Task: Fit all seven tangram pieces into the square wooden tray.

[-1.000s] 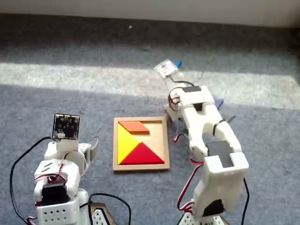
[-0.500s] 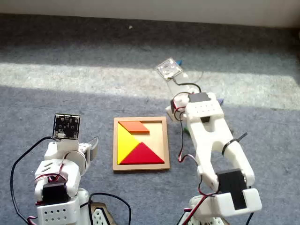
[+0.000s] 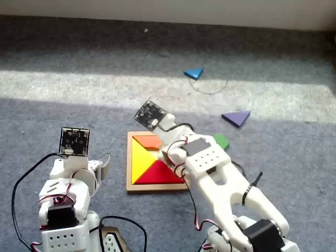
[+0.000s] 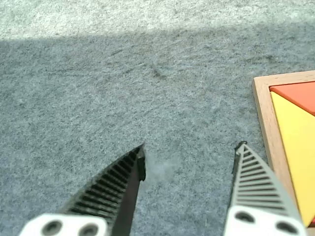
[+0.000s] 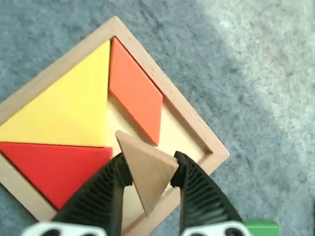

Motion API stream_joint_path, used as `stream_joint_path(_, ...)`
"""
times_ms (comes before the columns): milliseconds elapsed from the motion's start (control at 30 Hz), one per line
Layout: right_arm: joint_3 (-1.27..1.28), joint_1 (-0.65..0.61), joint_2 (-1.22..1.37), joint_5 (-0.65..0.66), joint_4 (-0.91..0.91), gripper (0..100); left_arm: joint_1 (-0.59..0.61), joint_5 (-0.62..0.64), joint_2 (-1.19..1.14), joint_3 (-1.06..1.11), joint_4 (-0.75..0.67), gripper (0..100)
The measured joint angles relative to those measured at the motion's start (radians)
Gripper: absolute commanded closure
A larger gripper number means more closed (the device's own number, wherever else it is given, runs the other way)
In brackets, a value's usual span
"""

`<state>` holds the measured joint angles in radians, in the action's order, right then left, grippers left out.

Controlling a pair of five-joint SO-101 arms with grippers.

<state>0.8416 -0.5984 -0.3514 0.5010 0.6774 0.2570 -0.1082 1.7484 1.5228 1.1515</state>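
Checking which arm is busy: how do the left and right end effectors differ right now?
The left end effector is open and empty; the right end effector is shut on a tan triangle. The left hangs over bare carpet beside the tray; the right is over the tray's unfilled part. Both have ribbed, pointed fingers.
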Motion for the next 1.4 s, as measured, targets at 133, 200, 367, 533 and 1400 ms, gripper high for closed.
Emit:
stream_joint_path(133, 0.043, -0.044, 0.000, 0.000, -0.063, 98.9, 0.000, 0.000, 0.000, 0.000, 0.000, 71)
stream_joint_path(200, 0.043, -0.060, 0.000, 0.000, -0.072, 98.9, 0.000, 0.000, 0.000, 0.000, 0.000, 71)
stream_joint_path(367, 0.043, -0.074, 0.000, 0.000, -0.077, 98.9, 0.000, 0.000, 0.000, 0.000, 0.000, 71)
stream_joint_path(533, 0.043, -0.074, 0.003, -0.012, -0.077, 98.8, 0.000, 0.000, 0.000, 0.000, 0.000, 71)
stream_joint_path(1400, -0.132, -0.091, 0.163, -0.147, 0.169, 88.2, 0.000, 0.000, 0.000, 0.000, 0.000, 71)
